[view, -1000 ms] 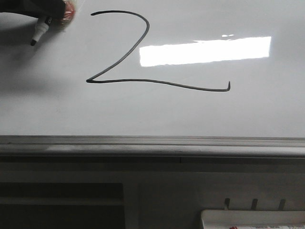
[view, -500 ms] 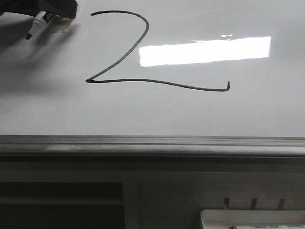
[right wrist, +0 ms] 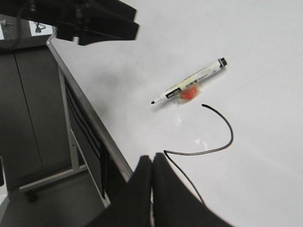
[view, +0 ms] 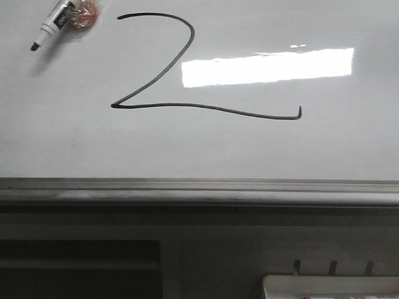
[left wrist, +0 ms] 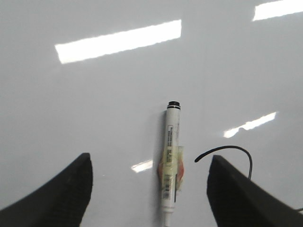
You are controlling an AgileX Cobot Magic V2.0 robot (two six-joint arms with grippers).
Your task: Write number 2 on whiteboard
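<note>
With 2 (view: 187,68) upright, base running L-R

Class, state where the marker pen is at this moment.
In the front view, the marker lies loose on the whiteboard at upper left, beside the top of the number 2.

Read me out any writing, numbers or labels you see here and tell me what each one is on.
"2": hand-drawn in thin black line on the whiteboard, the number 2.
Black label on the marker: white print, too blurred to read.
Printed sticker strip on the marker barrel, seen from the left wrist view: too small to read.
Two small white signs on the dark cabinet in the right wrist view: too small to read.
</note>
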